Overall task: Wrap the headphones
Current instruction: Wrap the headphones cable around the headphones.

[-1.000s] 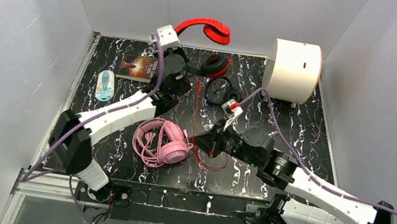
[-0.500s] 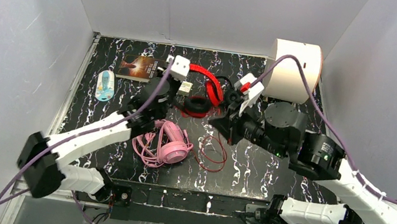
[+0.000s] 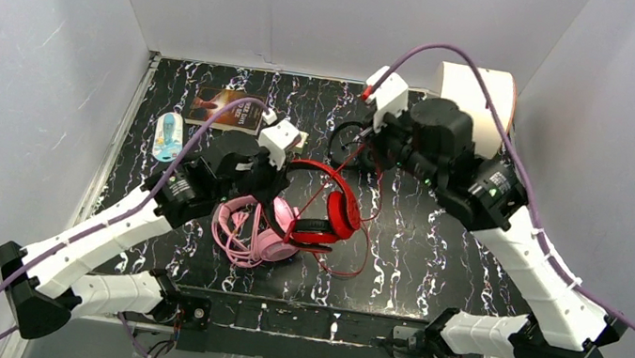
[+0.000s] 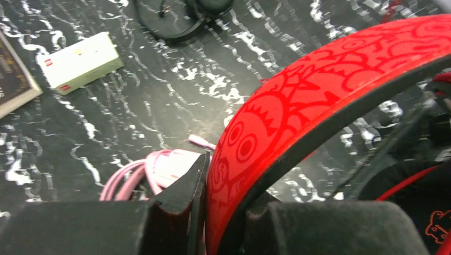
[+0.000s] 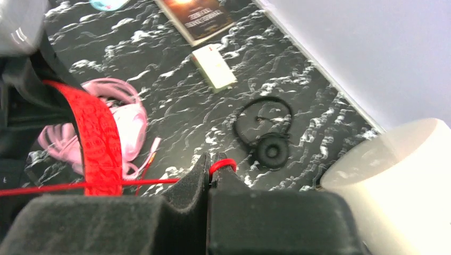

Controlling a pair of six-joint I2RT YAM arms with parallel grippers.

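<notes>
My left gripper (image 3: 278, 194) is shut on the red headband (image 4: 319, 101) of the red-and-black headphones (image 3: 328, 207) and holds them over the mat's middle. The pink headphones (image 3: 250, 234) lie just below them and also show in the left wrist view (image 4: 154, 170). My right gripper (image 3: 375, 140) is raised at the back and shut on the thin red cable (image 5: 222, 164), which runs taut down to the red headphones (image 5: 95, 135). The small black headphones (image 5: 266, 135) lie on the mat under my right gripper (image 5: 211, 159).
A white cylinder (image 3: 483, 95) stands at the back right. A book (image 3: 220, 107), a small white box (image 5: 214, 66) and a light blue packet (image 3: 169, 136) lie at the back left. Grey walls close three sides.
My left gripper brought the red headphones forward over the pink ones. My right gripper rose and swung to the back, pulling the red cable taut.
</notes>
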